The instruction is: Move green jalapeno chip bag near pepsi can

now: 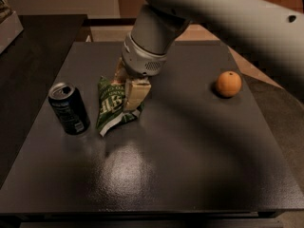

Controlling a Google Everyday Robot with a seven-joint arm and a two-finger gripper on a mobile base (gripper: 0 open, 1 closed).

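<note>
Green foil of the jalapeno chip bag [110, 110] stands just beside the pepsi can [70, 109], its lower corner on the dark surface [190, 151]. We see the pincer [127, 93] opening at its upper edge. We should finish releasing gently, then lift straight up, clear of the can.

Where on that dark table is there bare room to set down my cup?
The whole near half of the table is bare, and so is the stretch between the green jalapeno chip bag and the orange. It is crowded around the pepsi can, which stands close beside the bag. The gripper sits over the bag, jaws opening.
</note>
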